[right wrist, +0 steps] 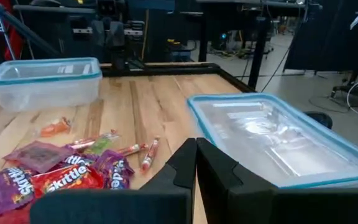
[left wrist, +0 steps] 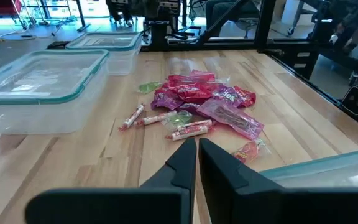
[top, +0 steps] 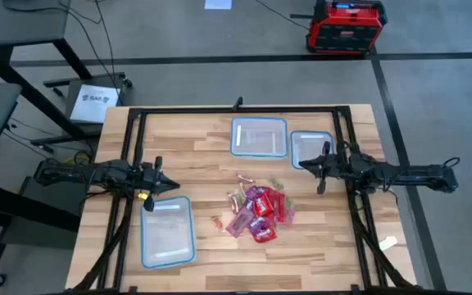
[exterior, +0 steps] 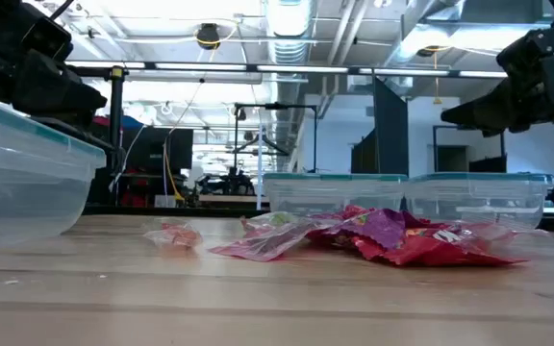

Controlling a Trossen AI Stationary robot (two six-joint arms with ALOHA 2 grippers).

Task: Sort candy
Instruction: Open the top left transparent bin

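The candy (top: 256, 209) lies in a loose pile on the wooden table, right of centre: shiny red and purple packets, a pink one, and a few small twisted sweets beside them (left wrist: 191, 106) (right wrist: 61, 174) (exterior: 383, 235). My left gripper (top: 174, 187) hovers shut left of the pile, next to the near-left container; its fingers (left wrist: 197, 155) point at the candy. My right gripper (top: 303, 164) hovers shut to the far right of the pile, its fingers (right wrist: 196, 158) between the pile and a clear container. Neither gripper holds anything.
Three clear plastic containers with bluish rims stand on the table: one at the near left (top: 167, 232), one at the far centre (top: 259, 137), one right of it (top: 311, 149) under my right arm. A black frame (top: 236, 110) runs along the far edge and the sides.
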